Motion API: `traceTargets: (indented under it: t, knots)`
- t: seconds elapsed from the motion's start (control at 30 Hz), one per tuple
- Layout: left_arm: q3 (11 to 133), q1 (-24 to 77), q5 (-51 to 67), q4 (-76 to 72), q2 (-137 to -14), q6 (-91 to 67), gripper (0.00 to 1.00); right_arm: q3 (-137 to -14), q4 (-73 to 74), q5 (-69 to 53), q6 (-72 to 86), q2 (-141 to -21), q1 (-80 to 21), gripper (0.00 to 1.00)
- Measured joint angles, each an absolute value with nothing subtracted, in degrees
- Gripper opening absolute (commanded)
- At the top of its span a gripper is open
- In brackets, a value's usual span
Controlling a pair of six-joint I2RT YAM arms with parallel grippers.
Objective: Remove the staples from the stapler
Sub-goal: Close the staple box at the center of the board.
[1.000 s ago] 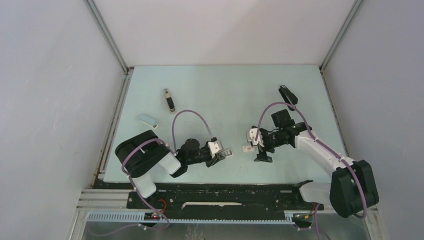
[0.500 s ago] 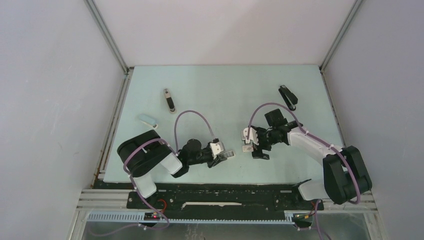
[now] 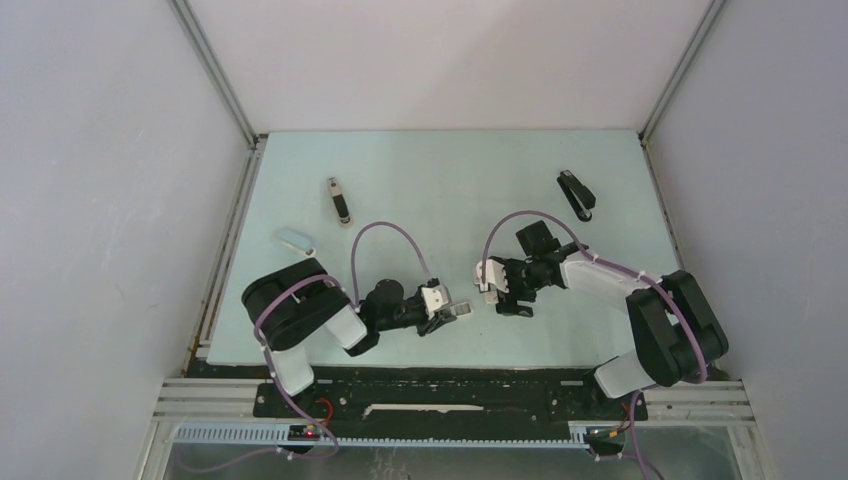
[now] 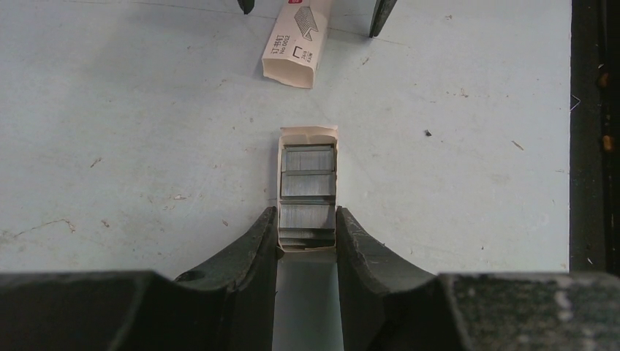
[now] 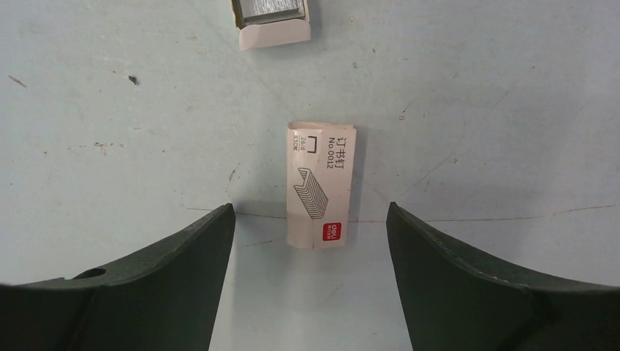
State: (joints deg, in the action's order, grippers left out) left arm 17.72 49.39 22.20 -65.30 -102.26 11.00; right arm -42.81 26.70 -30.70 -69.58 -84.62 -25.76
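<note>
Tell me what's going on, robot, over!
Left end effector shut on staple tray, staples inside. Right end effector open, either side of box sleeve. Stapler far back, untouched. Nothing blocks it.

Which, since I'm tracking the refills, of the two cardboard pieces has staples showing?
The unprinted tray gripped by the left gripper: grey staples lie inside it. The printed sleeve is closed on top and shows none.
</note>
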Motion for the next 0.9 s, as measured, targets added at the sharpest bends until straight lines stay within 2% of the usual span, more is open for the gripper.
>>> traceTargets:
  t: [0.5,0.9]
  knots:
    - [17.8,49.4,23.0,-68.1,-104.0,11.0,0.33,-43.5,27.5,-30.5,-70.7,-86.4,-27.1,0.58]
    - [19.0,49.4,24.7,-68.7,-105.4,11.0,0.33,-43.5,28.0,-30.6,-73.2,-86.4,-28.5,0.5]
